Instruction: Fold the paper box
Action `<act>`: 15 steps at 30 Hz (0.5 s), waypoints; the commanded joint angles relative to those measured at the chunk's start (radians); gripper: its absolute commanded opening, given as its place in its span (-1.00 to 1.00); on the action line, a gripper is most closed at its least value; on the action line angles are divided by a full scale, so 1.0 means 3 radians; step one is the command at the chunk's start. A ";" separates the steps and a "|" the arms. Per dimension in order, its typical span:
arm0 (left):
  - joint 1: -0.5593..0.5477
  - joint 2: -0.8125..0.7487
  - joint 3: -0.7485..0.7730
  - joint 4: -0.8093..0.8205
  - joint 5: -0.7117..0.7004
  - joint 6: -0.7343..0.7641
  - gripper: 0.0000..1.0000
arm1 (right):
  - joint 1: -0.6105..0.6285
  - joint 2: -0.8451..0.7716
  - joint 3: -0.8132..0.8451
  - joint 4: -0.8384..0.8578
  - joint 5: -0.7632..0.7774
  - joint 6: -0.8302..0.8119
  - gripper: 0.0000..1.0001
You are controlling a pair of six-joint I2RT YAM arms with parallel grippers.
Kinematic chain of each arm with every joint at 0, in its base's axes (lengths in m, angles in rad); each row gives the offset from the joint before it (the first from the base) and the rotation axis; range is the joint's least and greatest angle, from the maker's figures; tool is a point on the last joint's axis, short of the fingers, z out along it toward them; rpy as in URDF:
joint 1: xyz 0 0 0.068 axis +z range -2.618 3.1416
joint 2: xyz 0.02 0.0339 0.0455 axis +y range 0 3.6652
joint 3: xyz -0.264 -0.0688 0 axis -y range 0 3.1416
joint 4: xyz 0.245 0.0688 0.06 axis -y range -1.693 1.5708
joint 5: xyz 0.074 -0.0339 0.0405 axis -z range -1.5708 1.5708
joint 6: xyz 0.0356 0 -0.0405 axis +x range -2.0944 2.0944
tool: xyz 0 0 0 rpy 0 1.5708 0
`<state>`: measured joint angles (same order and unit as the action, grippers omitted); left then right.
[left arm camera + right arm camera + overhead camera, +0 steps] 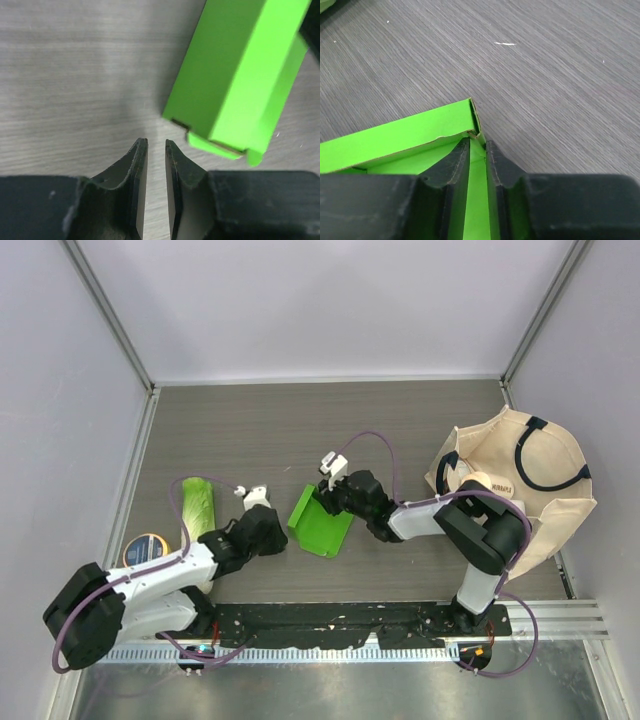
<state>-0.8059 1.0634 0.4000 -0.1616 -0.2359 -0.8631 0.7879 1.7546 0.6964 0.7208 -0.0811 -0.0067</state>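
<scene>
The paper box (320, 522) is bright green cardboard, partly folded up, lying on the dark table between my two arms. In the right wrist view one upright wall of the box (410, 137) runs between my fingers near a corner, and my right gripper (477, 142) (330, 502) is closing on that wall from the box's far right side. My left gripper (282, 536) sits just left of the box. In the left wrist view its jaws (156, 142) stand a narrow gap apart over bare table, holding nothing, with the box (235, 75) ahead to the right.
A long pale-green cabbage (198, 508) lies left of the left arm, with a round tin (146, 550) beside it. A beige tote bag (520, 490) stands at the right. Grey walls enclose the table on three sides.
</scene>
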 commanded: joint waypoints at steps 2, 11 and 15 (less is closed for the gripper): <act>0.0114 0.0040 0.0339 0.0252 -0.0461 0.0024 -0.50 | 0.0002 -0.0040 -0.0071 0.0481 0.0020 0.0088 -0.60; 0.0411 -0.0322 0.0257 -0.0070 -0.0594 0.0131 -0.31 | 0.0160 -0.0045 -0.0137 0.0766 0.0469 0.0242 -0.86; 0.0411 -0.0680 0.0027 -0.0223 -0.0630 0.0080 0.07 | 0.0278 -0.0050 -0.0158 0.0758 0.0914 0.0344 -0.87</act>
<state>-0.6849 0.9512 0.4553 -0.1997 -0.3794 -0.8341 0.8364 1.7565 0.6548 0.8593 0.0624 0.0544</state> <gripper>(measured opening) 0.494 0.077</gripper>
